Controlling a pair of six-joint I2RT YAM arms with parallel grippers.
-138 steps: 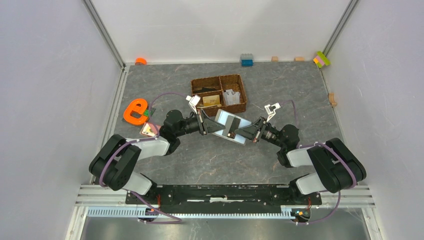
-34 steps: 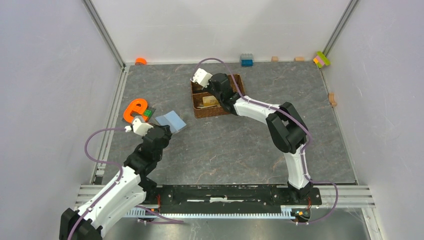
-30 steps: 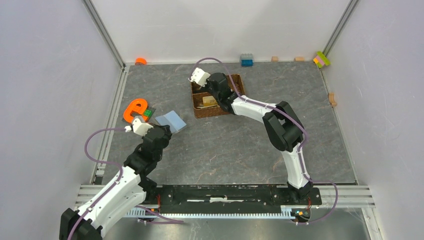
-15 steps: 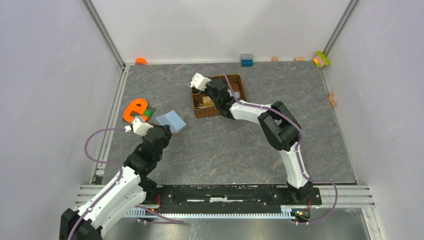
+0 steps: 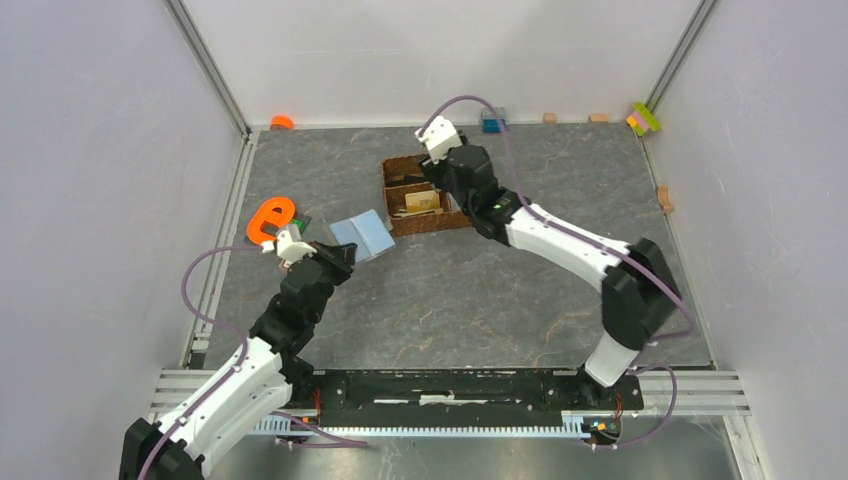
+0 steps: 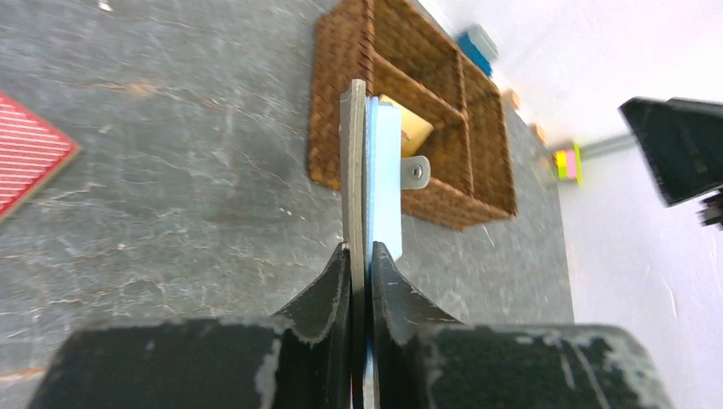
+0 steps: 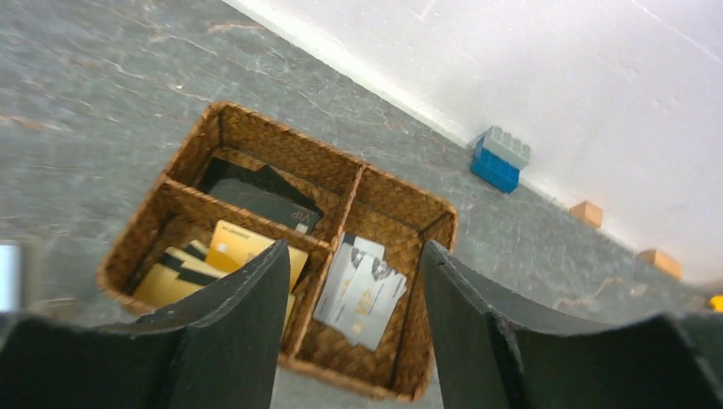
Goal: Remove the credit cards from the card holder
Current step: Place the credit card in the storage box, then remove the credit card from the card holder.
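Left hand (image 6: 358,249) is clenched on the flat grey-olive folding card holder (image 6: 379,170), its two dark fingers pinching the near edge. In the wrist view the case is seen edge-on: a grey outer leaf lies close against a light-blue inner face, and a small silvery tab (image 6: 415,171) sticks out toward the right of the frame. From above, the holder (image 5: 365,235) sits left of centre with its light-blue face up, just beyond the hand (image 5: 338,262); whether it touches the dark grey marbled surface (image 5: 450,290) I cannot tell. Up and to the right of it stands the brown woven divided basket (image 7: 256,119). Orange-tan plastic credit cards (image 7: 243,247) lie in its lower-left compartment, a dark card (image 7: 256,196) in the upper-left one, and pale silvery cards (image 7: 362,290) in the right one. Right hand (image 7: 355,256) hangs over the basket, released, its fingers spread wide and gripping nothing. An orange letter-shaped piece (image 5: 268,218) lies at the left edge of the surface, and a blue and grey toy brick (image 7: 501,158) sits by the far wall.
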